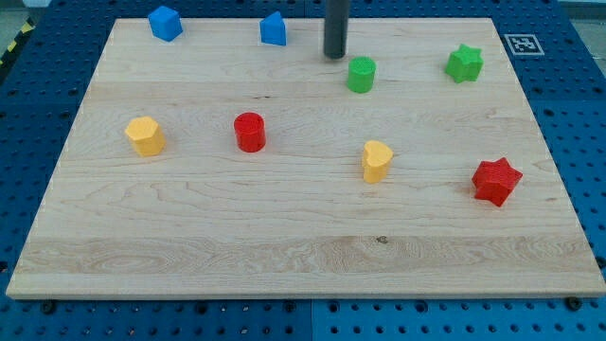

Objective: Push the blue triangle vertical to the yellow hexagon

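The blue triangle [273,29] sits near the board's top edge, a little left of centre. The yellow hexagon [145,135] sits at the left, about mid-height, well below and to the left of the triangle. My tip [335,55] rests on the board to the right of the blue triangle and slightly lower, apart from it. The tip is just up-left of a green cylinder [361,74], with a small gap between them.
A second blue block [165,23] sits at the top left. A red cylinder [250,132] stands right of the hexagon. A yellow heart [376,160], a green star [464,63] and a red star [497,181] lie on the right half of the wooden board [303,246].
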Available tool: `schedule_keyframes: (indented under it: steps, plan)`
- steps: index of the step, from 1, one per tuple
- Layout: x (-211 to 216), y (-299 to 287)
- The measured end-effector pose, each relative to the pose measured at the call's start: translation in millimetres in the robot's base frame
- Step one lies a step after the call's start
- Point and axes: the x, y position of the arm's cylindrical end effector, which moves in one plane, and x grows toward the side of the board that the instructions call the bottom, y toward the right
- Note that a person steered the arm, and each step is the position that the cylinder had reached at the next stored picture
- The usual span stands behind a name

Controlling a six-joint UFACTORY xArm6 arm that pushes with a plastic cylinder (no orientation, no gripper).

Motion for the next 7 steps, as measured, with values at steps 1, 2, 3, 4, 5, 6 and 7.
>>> schedule_keyframes:
  steps: [1,2,3,4,5,6,7]
  plan:
    - [-38,-12]
    - [-34,-89]
    - [-17,-152]
    - [-15,-165]
    - [-6,-164]
    - [-6,-149]
    - [-6,-154]
